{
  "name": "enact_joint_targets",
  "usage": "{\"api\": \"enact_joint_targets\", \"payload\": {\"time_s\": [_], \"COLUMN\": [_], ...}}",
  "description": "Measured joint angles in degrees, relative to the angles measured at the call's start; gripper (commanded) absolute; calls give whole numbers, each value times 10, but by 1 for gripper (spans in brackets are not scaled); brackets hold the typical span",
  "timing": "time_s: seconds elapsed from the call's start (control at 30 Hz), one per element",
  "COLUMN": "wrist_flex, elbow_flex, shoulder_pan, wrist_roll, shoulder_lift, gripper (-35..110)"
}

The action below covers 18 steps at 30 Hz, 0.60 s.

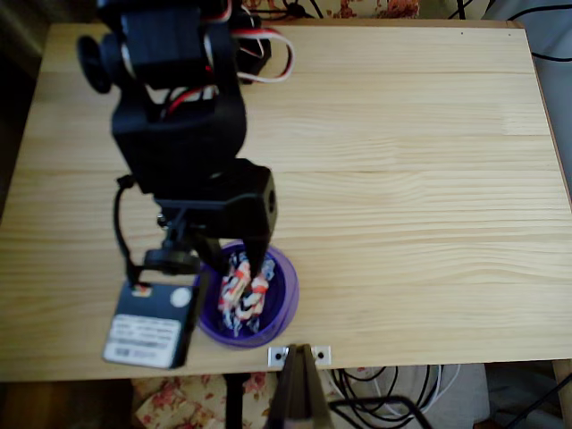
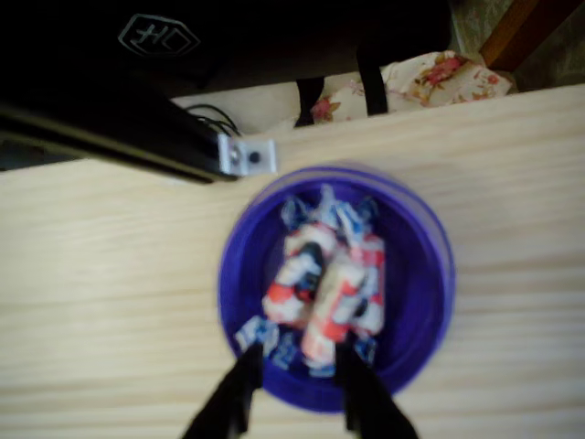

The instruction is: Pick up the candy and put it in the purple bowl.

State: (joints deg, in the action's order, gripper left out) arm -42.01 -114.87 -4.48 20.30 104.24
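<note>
Black fingers (image 2: 239, 393) of the gripper (image 2: 297, 389) rise from the bottom edge of the wrist view, spread apart with a gap between the tips and nothing held; their lower parts are cut off by the frame. They hang just above the near rim of the purple bowl (image 2: 420, 274).

From above, the wooden table (image 1: 402, 179) spans nearly the whole picture, and the black arm (image 1: 179, 116) reaches from the far left corner down toward the near edge, covering the upper left part of the bowl (image 1: 284, 290). That view alone gives the arm's full reach and the bowl's place, close to the table's front edge, left of centre; the gripper (image 1: 234, 268) sits over it.

Closer in, the wrist view shows the candy (image 2: 324, 279) lying inside the bowl as a small heap of wrapped pieces, orange-red and white with bluish twisted ends. Motion blur softens them, so their number cannot be told. A small metal bracket (image 2: 247, 155) sits at the table's edge just beyond the bowl.
</note>
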Motion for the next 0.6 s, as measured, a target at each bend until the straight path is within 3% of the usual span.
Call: {"api": "enact_joint_targets", "payload": {"time_s": [0.1, 0.6], "wrist_flex": [-15, -108], "elbow_flex": [-17, -132], "shoulder_pan": [23, 110], "wrist_roll": [-12, -243], "shoulder_lift": [31, 281], "gripper": [-1, -1]}}
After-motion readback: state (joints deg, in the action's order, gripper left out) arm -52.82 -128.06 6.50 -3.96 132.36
